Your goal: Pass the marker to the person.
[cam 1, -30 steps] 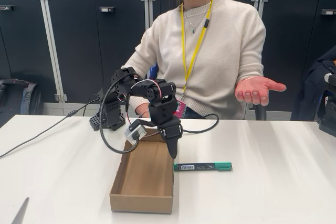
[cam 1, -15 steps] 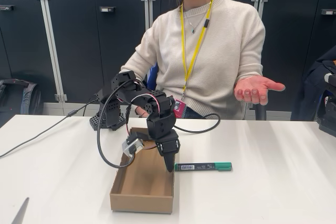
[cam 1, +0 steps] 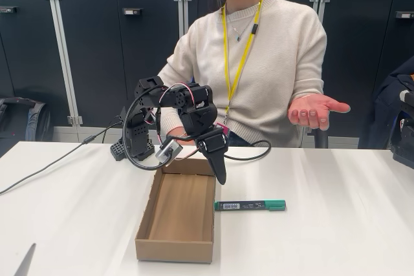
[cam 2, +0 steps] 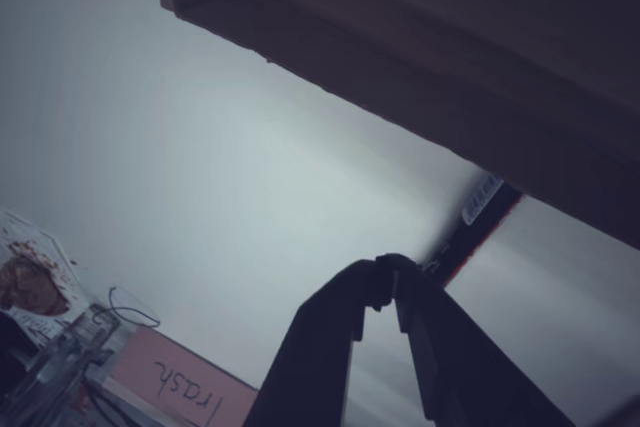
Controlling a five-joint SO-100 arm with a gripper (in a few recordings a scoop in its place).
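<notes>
Green marker flat on the white counter, just to the right of the open cardboard box in the fixed view, label end toward the box, green cap pointing right. Untouched, its left end up against the box wall. In the wrist view, seen as a dark strip with a white label, running out from the edge of the box's brown wall toward the gripper tips.

Above the marker's label end and the box's far right corner, black gripper pointing down, clear of the counter and of the marker. Jaws together, tips meeting in the wrist view, nothing held between them. Small white camera module hanging at the wrist, looped black cable trailing below the arm; arm base standing at the counter's far edge.

Behind the counter, seated person in a cream sweater with a yellow lanyard. One hand held out palm up at the right of the fixed view, raised well above the counter, well apart from both gripper and marker.

Dark cabinets along the back wall. At the lower left of the wrist view, a pink card reading "trash".
</notes>
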